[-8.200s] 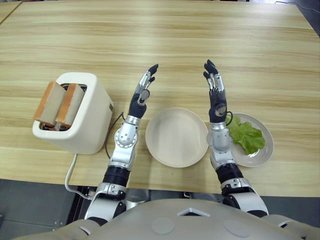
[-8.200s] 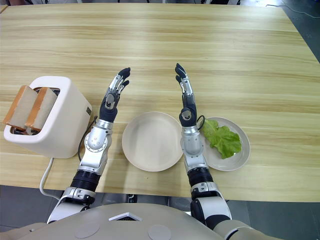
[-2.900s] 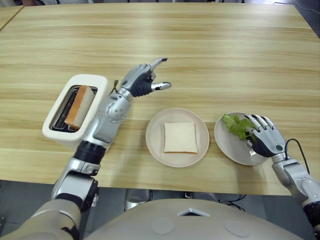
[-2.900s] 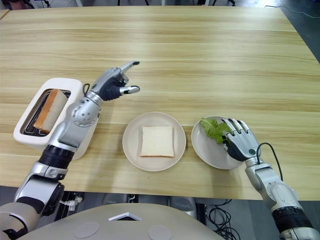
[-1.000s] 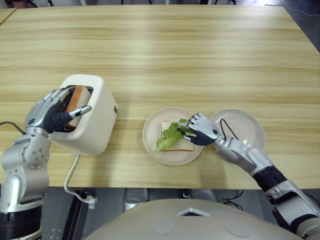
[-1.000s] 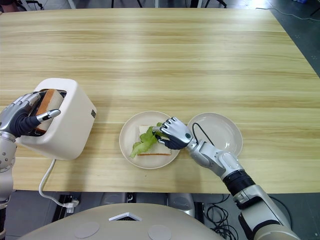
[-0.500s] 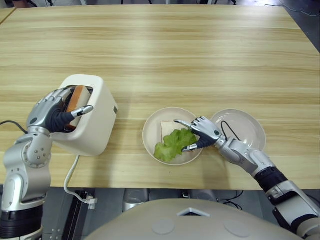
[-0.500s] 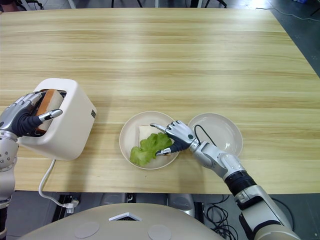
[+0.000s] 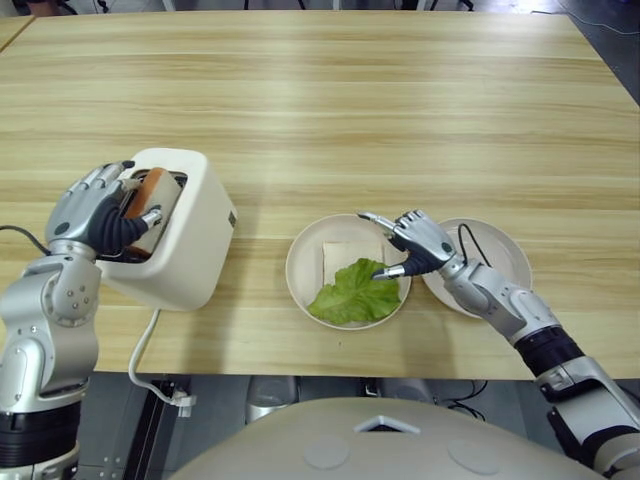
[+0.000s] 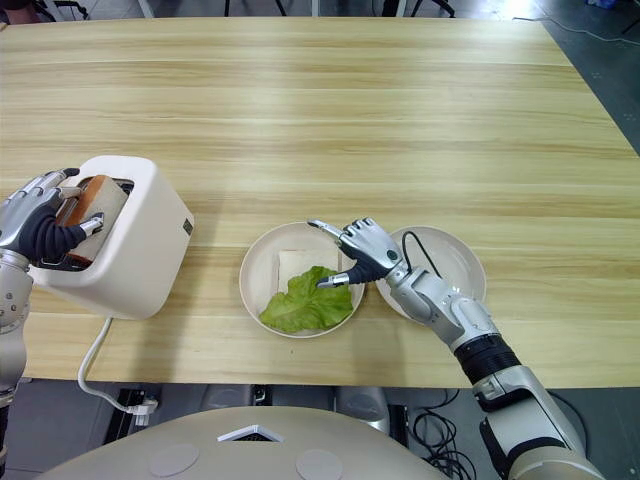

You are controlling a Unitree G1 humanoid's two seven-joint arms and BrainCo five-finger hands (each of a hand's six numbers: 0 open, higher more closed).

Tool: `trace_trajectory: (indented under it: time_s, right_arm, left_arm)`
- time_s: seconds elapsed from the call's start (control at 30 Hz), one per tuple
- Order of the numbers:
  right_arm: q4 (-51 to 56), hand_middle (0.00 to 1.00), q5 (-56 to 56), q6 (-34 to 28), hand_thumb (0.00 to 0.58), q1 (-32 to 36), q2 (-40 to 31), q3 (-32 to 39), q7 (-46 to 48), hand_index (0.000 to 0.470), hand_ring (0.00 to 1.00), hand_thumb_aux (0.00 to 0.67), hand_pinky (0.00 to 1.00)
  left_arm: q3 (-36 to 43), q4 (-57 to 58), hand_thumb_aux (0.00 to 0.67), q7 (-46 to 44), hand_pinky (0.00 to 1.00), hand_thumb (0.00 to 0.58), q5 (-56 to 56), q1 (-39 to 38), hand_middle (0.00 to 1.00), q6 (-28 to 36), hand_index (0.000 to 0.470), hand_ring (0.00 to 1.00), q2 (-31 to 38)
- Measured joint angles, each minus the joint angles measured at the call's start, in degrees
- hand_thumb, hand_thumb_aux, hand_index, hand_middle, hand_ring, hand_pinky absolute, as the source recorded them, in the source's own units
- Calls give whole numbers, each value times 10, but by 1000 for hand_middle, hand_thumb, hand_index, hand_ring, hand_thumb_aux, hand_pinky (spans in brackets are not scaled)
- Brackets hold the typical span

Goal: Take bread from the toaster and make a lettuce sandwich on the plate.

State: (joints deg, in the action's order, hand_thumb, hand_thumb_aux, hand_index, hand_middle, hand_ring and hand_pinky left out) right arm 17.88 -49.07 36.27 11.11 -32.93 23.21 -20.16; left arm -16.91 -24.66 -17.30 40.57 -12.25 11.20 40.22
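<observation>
Right now our right robot hand (image 9: 418, 243) hovers over the right rim of the plate (image 9: 293, 266). It is released, with the fingers only partly spread and nothing between them. One fingertip points left across the plate. Another sits right at the edge of the lettuce leaf (image 9: 350, 297), though we cannot tell whether it touches the leaf.

The lettuce leaf lies flat on the plate, covering the near part of a bread slice (image 9: 342, 254). A pale strip of that slice shows at the far end. The leaf's near edge reaches almost to the plate's rim.

Just beside the plate on the right stands a side plate (image 9: 500, 262). Our right wrist and forearm cross over it, and the two rims are touching or nearly so.

Our left robot hand (image 9: 95, 215) is at the top of the toaster (image 9: 190, 235), well apart from the plate. Its fingers are still open on either side of the second bread slice (image 9: 160, 188), which stands upright in the slot with its brown crust showing between them. We read this as getting ready for a grasp on the slice.

The toaster sits tilted at an angle to the bench's front edge. Its white cord (image 9: 140, 342) trails from its near side and drops over that edge.
</observation>
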Motion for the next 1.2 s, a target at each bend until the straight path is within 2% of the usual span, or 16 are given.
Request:
trace_trajectory:
  time_s: [0.03,0.1,0.43,0.47,0.5,0.7,0.87,1.03,1.2]
  right_arm:
    - [-1,514,1,-1,0,0,1,-1,-2,0,514,0,514]
    - [-1,0,2,-5,0,0,2,-5,-7,0,0,0,0]
    - [-4,0,2,-23,0,4,20,-17,-24,0,0,0,0]
    - [-4,0,2,-25,0,4,23,-17,-26,0,0,0,0]
    - [-4,0,2,-26,0,4,26,-17,-29,0,0,0,0]
    - [-4,0,8,-36,0,3,26,-42,-55,0,0,0,0]
    - [-11,0,24,-26,0,-5,30,-64,-85,0,0,0,0]
    - [-31,0,66,20,0,-12,26,-111,-120,0,0,0,0]
    - [-57,0,145,112,0,-37,14,-141,-114,0,0,0,0]
  left_arm:
    - [-2,-1,670,4,0,580,5,6,0,1,460,0,2]
    - [-11,-1,670,7,0,580,13,20,0,3,460,0,13]
    - [-20,-34,670,27,0,580,6,110,0,-19,460,0,16]
    - [-24,-40,670,32,349,580,3,125,349,-22,460,349,16]
    - [-34,-50,670,37,1000,580,-2,140,1000,-25,460,1000,17]
    - [-41,-59,670,34,1000,580,-38,190,1000,-45,460,1000,22]
    - [48,-64,670,-6,1000,580,-114,229,1000,-59,460,1000,-32]
    - [162,-26,670,-88,1000,580,-232,253,1000,-71,460,1000,-97]
    - [242,95,670,-201,1000,580,-374,287,1000,-55,460,1000,-167]
